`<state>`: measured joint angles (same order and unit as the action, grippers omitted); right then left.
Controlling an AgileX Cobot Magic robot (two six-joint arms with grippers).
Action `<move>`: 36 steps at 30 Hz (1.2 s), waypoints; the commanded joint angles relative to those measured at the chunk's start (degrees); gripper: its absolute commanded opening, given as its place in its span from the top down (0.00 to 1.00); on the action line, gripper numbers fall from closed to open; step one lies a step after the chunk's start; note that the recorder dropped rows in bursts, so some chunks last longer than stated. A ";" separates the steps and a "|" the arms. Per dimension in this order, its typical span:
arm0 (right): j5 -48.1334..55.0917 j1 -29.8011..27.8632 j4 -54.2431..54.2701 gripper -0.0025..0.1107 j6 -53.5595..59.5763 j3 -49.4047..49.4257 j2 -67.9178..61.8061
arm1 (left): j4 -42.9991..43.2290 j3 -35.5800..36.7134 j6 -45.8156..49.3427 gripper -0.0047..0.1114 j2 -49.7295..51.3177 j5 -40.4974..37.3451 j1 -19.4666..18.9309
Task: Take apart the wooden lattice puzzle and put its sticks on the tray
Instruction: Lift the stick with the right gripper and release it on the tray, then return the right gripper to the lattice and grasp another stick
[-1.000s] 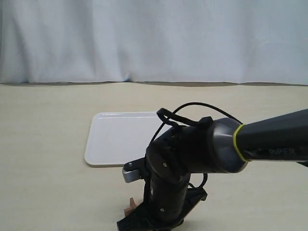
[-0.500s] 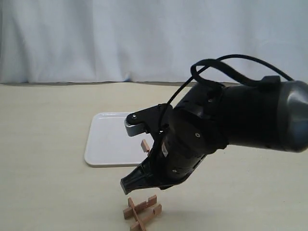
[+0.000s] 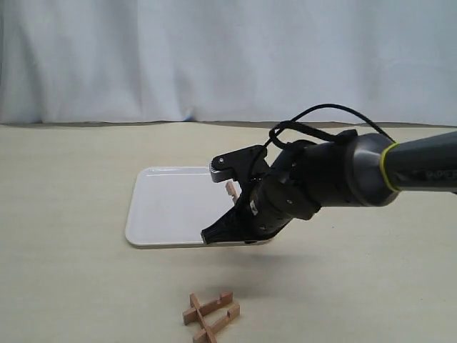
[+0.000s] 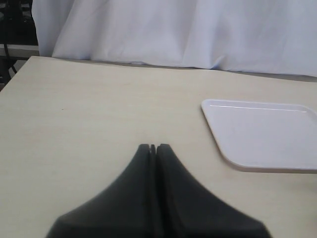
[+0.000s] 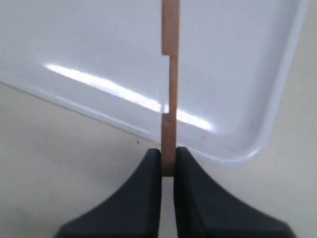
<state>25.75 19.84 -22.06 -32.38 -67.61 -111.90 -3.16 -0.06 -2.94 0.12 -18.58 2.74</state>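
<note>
My right gripper (image 5: 168, 161) is shut on one end of a thin notched reddish-brown stick (image 5: 170, 89), which sticks out past the fingertips over the near corner of the white tray (image 5: 99, 44). In the exterior view that gripper (image 3: 230, 209) hangs above the tray's (image 3: 164, 207) front right edge, with the stick (image 3: 230, 190) showing between black arm parts. What is left of the wooden lattice puzzle (image 3: 211, 315), a few crossed sticks, lies on the table in front of the tray. My left gripper (image 4: 153, 147) is shut and empty, well above bare table with the tray (image 4: 262, 134) to one side.
A white curtain (image 3: 228, 57) closes off the far edge of the beige table (image 3: 64, 214). The right arm's dark body and its cable loop (image 3: 321, 114) reach in from the right above the table.
The right gripper has risen from the puzzle with one stick and carried it back to the tray's front edge. The rest of the puzzle stays on the table, now uncovered.
</note>
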 commanded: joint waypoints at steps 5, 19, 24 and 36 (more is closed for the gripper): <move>-11.79 -4.76 -1.59 0.93 -6.17 -1.64 -4.34 | 0.14 0.06 0.06 0.96 -0.12 0.43 0.01; -10.37 -4.51 -0.75 0.40 -5.34 -4.95 -5.31 | 0.14 0.06 0.06 0.96 -0.12 0.43 0.01; -3.66 -2.98 -0.75 0.40 -1.74 -4.95 0.83 | 0.14 0.06 0.06 0.96 -0.12 0.43 0.01; 21.66 8.31 1.31 0.40 10.94 -4.95 6.05 | 0.14 0.06 0.06 0.96 -0.12 0.31 0.01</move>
<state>42.83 25.11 -22.16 -25.48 -72.55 -106.88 -3.16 -0.06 -2.94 0.12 -18.58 2.74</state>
